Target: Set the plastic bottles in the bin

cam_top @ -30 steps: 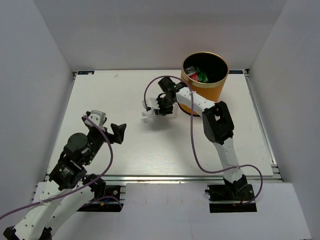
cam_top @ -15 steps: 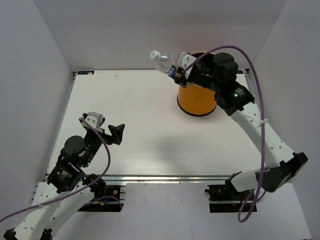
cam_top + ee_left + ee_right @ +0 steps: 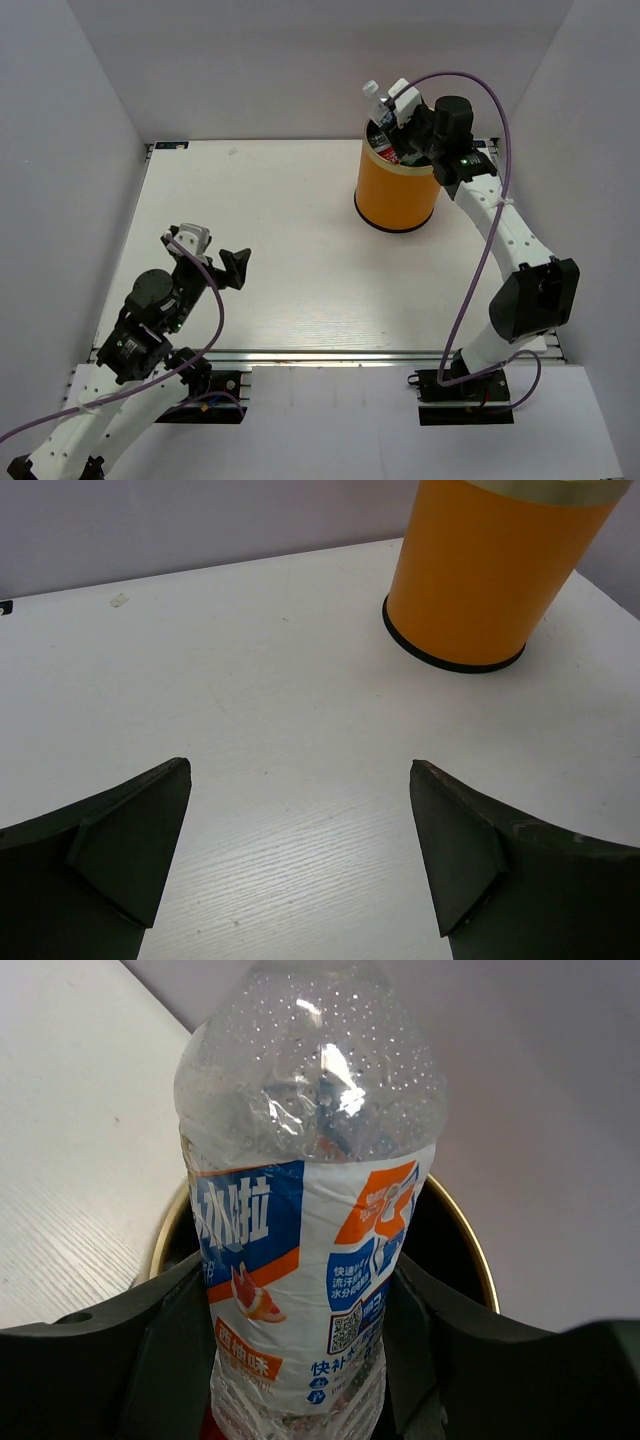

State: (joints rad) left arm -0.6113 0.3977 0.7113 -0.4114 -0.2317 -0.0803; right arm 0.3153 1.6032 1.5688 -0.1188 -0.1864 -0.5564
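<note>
At the upper right of the top view, the bin (image 3: 397, 190) stands upright on the white tabletop (image 3: 260, 220), an orange cylinder with a gold band at its rim and a black ring at its foot. The right arm reaches up the right side of the frame and bends over the bin's mouth. The right gripper (image 3: 392, 120) is above the rim with a plastic bottle (image 3: 374, 97) between its fingers. The bottle leans toward the upper left, white cap uppermost, and its lower end is over the bin's opening.

In the right wrist view the bottle (image 3: 310, 1160) fills the middle of the frame. It is clear and beaded with droplets, and its label is blue, white and orange. The black fingers of the right gripper (image 3: 300, 1300) flank it closely on both sides. Whether they press on it or stand just clear I cannot tell. The bin's gold rim (image 3: 462, 1230) and dark inside show behind and below the bottle.

At the lower left of the top view, the left gripper (image 3: 225, 262) hangs over bare tabletop, well apart from the bin. In the left wrist view the left gripper (image 3: 298, 767) has its two dark fingers spread wide with only tabletop between them. The bin (image 3: 490, 570) stands in the upper right of that frame. A purple cable (image 3: 480, 110) arcs over the right arm.
</note>
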